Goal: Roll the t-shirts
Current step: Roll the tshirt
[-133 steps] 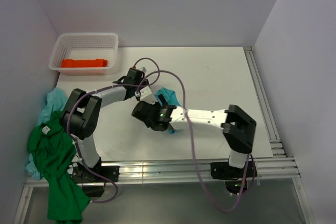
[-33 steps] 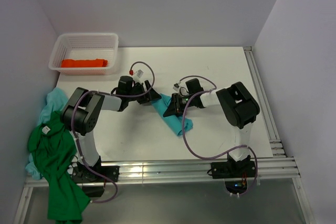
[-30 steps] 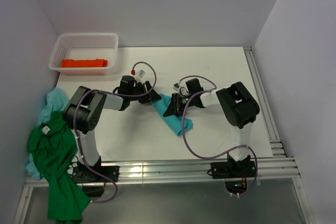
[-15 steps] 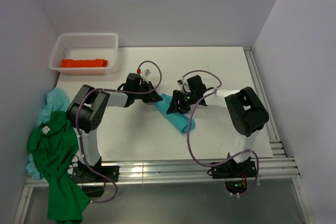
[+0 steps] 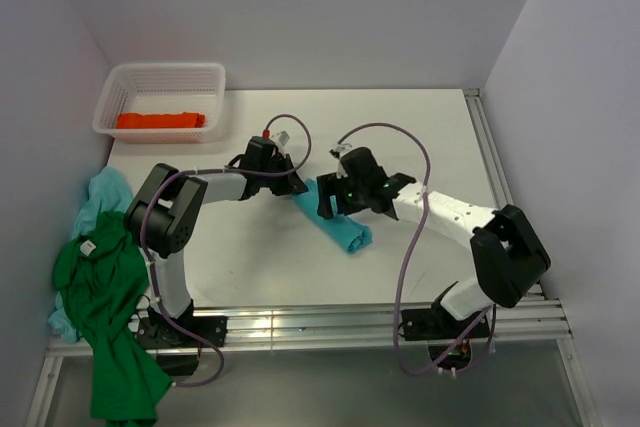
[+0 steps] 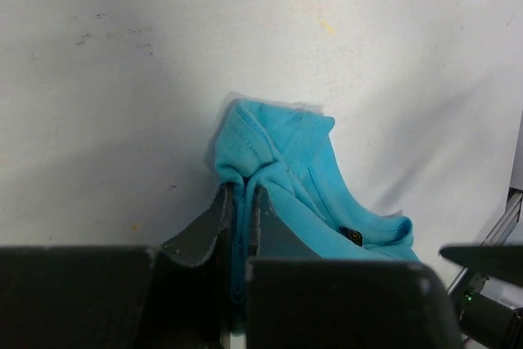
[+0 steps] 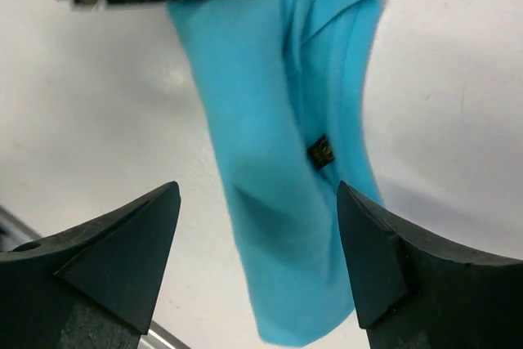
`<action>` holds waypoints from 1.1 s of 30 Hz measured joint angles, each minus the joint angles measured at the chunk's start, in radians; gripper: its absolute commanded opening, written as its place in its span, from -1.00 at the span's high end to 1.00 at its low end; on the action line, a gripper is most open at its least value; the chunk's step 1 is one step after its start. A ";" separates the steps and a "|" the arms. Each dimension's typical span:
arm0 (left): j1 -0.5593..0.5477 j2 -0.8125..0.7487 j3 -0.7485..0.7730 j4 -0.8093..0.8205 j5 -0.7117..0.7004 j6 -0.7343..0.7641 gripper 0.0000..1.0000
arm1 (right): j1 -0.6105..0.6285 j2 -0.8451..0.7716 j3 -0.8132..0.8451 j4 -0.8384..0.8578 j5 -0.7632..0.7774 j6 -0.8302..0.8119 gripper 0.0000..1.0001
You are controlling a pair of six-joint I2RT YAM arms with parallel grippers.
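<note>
The turquoise t-shirt (image 5: 337,217) was laid as a folded strip at frame ctr on the surface (image 5: 430,137). Its upper-left end was clamped by the left gripper (image 6: 239,202); the right gripper (image 7: 257,194) was spread wide above it, nothing held. A tight roll was judged to need edges aligned & even tension.

No readable text, brand or number anywhere. Turquoise t-shirt (image 7: 270,120) has a small dark tag (image 7: 322,151) just off centre toward 3 o'clock in the right wrist view, with a yellowish mark too small to read. Green t-shirt (image 5: 100,297), at 8 o'clock in the top view, has a white label (image 5: 88,246), illegible.
</note>
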State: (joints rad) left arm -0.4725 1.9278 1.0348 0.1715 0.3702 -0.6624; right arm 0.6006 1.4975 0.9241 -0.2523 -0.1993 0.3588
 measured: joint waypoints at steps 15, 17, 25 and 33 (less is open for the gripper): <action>-0.007 0.000 0.026 -0.049 -0.020 0.014 0.99 | 0.388 0.260 0.174 -0.179 0.674 -0.168 -0.69; -0.007 0.000 0.026 -0.050 -0.020 0.015 0.99 | 0.401 0.305 0.181 -0.199 0.721 -0.176 -0.60; -0.007 0.000 0.026 -0.053 -0.020 0.014 0.76 | 0.413 0.341 0.201 -0.220 0.785 -0.176 0.86; 0.001 -0.010 0.010 -0.035 -0.006 0.008 -0.13 | 0.358 0.240 0.092 -0.118 0.639 -0.140 1.00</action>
State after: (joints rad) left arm -0.4713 1.9182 1.0447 0.1360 0.3637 -0.6544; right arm 0.9585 1.7370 1.0157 -0.3706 0.4400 0.2192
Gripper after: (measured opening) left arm 0.494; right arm 0.287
